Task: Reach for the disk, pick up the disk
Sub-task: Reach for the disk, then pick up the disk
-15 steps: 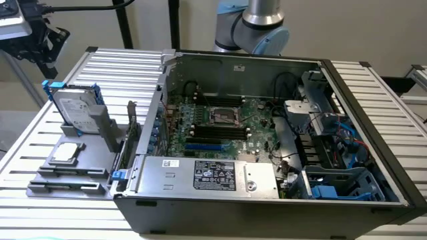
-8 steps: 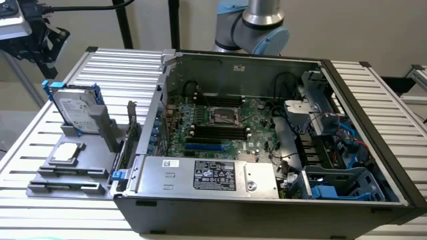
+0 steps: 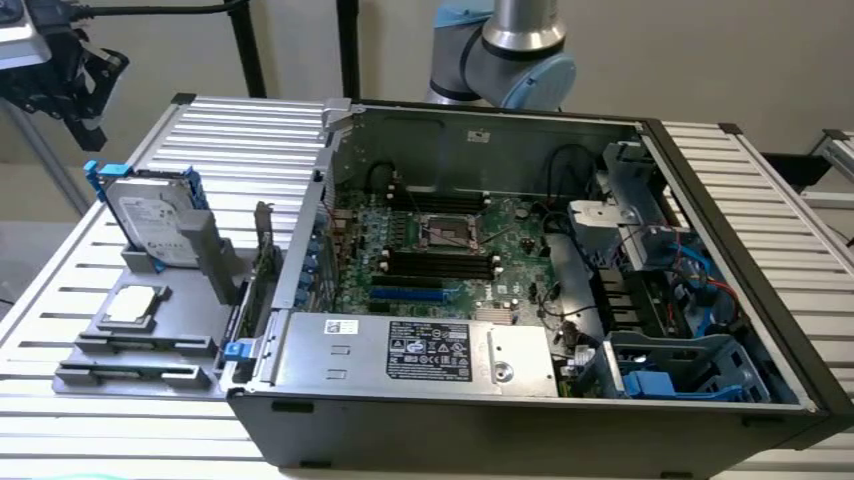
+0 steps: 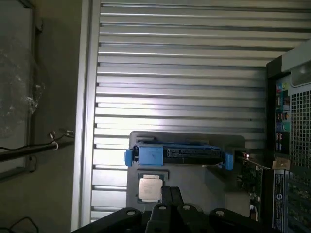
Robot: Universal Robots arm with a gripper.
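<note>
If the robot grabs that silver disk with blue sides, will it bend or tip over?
Probably no bending: the disk looks like stiff metal. It stands on edge, leaning in a grey holder, so a sideways nudge might tip it. Its smooth face may be slippery.

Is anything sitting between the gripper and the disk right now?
Nothing visible does. The gripper hangs above and apart from the disk, which stands upright in its grey holder, open air between them. The chip lies lower, aside.
</note>
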